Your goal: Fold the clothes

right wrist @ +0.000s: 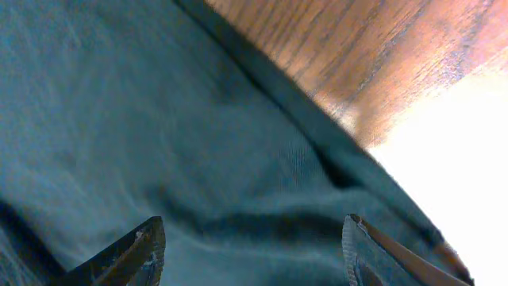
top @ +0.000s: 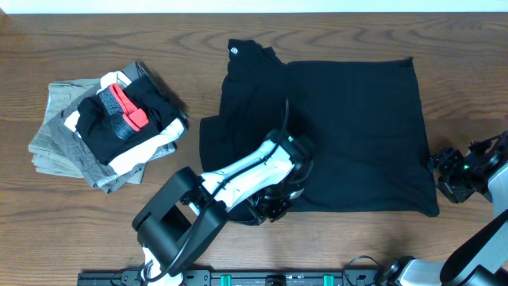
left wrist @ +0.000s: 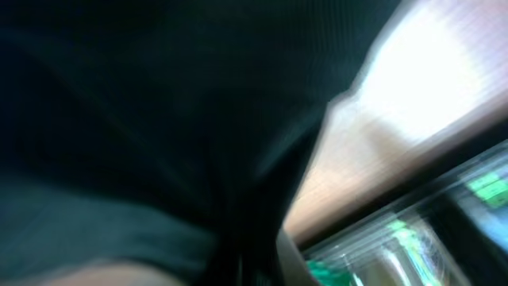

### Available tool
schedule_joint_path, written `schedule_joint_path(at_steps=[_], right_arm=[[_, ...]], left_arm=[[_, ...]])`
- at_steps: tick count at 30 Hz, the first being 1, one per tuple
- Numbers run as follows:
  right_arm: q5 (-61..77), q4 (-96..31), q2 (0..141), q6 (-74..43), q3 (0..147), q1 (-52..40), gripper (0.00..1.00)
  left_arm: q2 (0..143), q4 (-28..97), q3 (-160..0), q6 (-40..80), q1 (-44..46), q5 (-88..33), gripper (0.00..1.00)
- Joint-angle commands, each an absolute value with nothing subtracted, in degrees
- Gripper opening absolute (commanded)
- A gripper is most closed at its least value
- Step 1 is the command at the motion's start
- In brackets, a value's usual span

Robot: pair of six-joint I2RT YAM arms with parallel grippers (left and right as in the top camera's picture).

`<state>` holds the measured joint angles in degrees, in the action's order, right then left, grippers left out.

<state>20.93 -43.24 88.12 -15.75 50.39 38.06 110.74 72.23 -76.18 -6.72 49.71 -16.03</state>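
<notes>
The clothes [top: 349, 135], a large black T-shirt with a small white mark [top: 235, 51] at its far left corner, lie spread across the middle of the wooden table [top: 79, 230]. Its left part is bunched and partly folded over. My left gripper [top: 274, 208] is down at the shirt's near edge; the blurred left wrist view shows dark fabric [left wrist: 159, 119] gathering toward the jaws, which are shut on it. My right gripper [top: 436, 167] is at the shirt's near right corner. In its wrist view the fingers [right wrist: 147, 248] stand wide apart over the cloth [right wrist: 198, 143], gripper [right wrist: 252, 246] open.
A stack of folded gray and white garments [top: 59, 143] sits at the left, topped by a smaller black piece with a red patch [top: 127, 110]. A dark equipment rail [top: 278, 278] runs along the table's near edge.
</notes>
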Motion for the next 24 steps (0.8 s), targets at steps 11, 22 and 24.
schedule_joint_path(at_steps=[11,22,24], right_arm=[[13.17,-47.55,87.74,-16.56,50.24,38.61,0.70],[4.45,-51.90,87.77,-21.47,47.83,41.95,0.76],[4.80,-49.67,87.77,-21.50,45.32,41.95,0.74]], left_arm=[[103.53,77.49,-83.70,-5.06,49.69,-23.38,0.07],[103.53,76.82,-83.70,-5.06,49.69,-23.38,0.09],[103.53,76.38,-83.70,-5.06,49.69,-23.38,0.11]])
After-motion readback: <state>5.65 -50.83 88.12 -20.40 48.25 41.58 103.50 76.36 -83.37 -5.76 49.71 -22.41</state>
